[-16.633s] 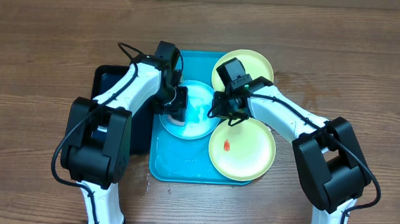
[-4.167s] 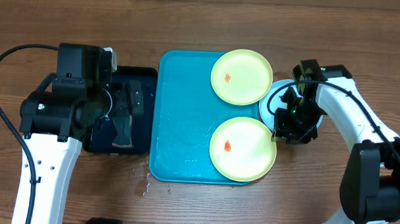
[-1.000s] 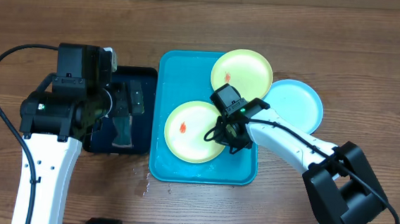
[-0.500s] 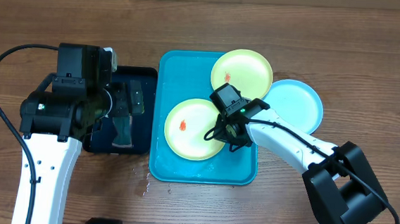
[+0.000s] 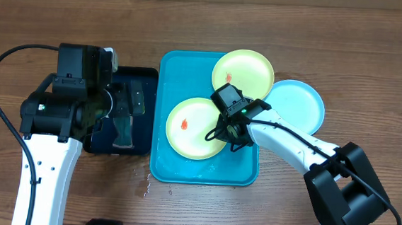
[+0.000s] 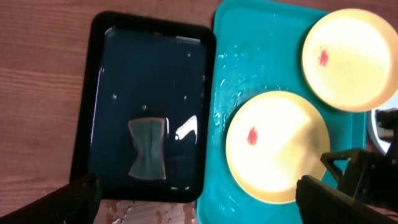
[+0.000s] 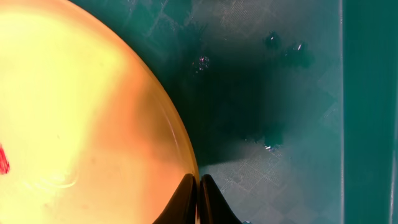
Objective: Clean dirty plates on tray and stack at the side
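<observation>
On the turquoise tray [image 5: 172, 166] lie two lime-green plates, each with a red smear. One plate [image 5: 193, 128] sits mid-tray and the other [image 5: 243, 76] rests at the back right corner. My right gripper [image 5: 226, 134] is shut on the right rim of the mid-tray plate; the right wrist view shows that rim [image 7: 180, 140] pinched at the right gripper [image 7: 198, 194] over the wet tray floor [image 7: 280, 93]. A light blue plate [image 5: 297, 105] lies on the table right of the tray. My left gripper [image 6: 199, 208] hangs open, high over the black tray, holding nothing.
A smaller black tray [image 5: 106, 143] holding water and a sponge [image 5: 123, 130] stands left of the turquoise tray. Water droplets [image 5: 146, 187] lie on the wooden table at the turquoise tray's front left corner. Bare table surrounds both trays.
The mid-tray green plate has shifted to the left in the right gripper's pinch. The left arm has risen.
</observation>
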### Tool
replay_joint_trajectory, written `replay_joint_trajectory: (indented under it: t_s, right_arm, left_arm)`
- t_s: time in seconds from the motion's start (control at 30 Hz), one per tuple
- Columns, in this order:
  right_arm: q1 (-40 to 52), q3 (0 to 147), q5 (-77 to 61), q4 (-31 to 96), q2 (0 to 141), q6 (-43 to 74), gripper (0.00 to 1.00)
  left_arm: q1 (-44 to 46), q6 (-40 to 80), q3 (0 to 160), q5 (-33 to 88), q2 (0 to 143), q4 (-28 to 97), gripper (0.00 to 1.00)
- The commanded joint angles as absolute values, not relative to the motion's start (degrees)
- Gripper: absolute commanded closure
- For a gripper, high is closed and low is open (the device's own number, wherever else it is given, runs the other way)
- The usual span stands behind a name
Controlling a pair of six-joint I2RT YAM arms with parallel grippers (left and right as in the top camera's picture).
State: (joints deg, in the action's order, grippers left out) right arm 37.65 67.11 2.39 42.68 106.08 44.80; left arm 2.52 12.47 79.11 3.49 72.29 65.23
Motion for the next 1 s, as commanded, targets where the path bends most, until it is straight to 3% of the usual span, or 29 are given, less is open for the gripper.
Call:
replay_joint_trajectory:
  t_s: [0.0,0.2,0.23,0.3,0.37,0.43,0.47,0.67,0.83,0.97]
  right_arm:
    - [37.93,66.67,4.03,42.48,105.56,45.23,0.96]
    - [37.91,65.65,4.27,41.76,105.56,45.25,0.96]
    - [37.91,65.63,4.27,41.71,105.56,45.23,0.96]
    - [37.91,65.63,4.23,41.52,105.56,45.25,0.96]
    - [37.91,65.63,4.23,41.34,105.56,45.25,0.96]
    - [37.91,65.63,4.23,41.23,105.56,45.25,0.96]
    - [37.91,65.63,4.23,41.21,105.56,45.23,0.96]
    - [37.91,65.63,4.23,41.23,105.56,45.23,0.96]
    - [37.91,65.63,4.23,41.23,105.56,45.21,0.82]
    - [37.91,65.63,4.23,41.23,105.56,45.23,0.81]
  left_arm:
    - [2.63,12.86,79.61,4.51,72.38,61.73,0.00]
    - [2.63,12.86,79.55,7.27,72.51,59.51,0.00]
    - [2.66,12.84,79.48,7.77,72.69,60.64,0.07]
    - [2.66,12.82,78.83,7.25,73.25,63.20,0.36]
    - [2.66,12.82,77.82,6.55,73.95,64.95,0.55]
    - [2.66,12.88,76.36,5.76,75.29,66.85,0.85]
    - [2.66,12.88,75.66,5.78,75.99,67.61,0.92]
    - [2.66,12.84,71.66,4.43,80.66,68.64,0.96]
    - [2.66,12.84,71.53,4.45,82.32,69.89,0.96]
    - [2.63,12.82,71.53,4.40,81.62,69.84,0.95]
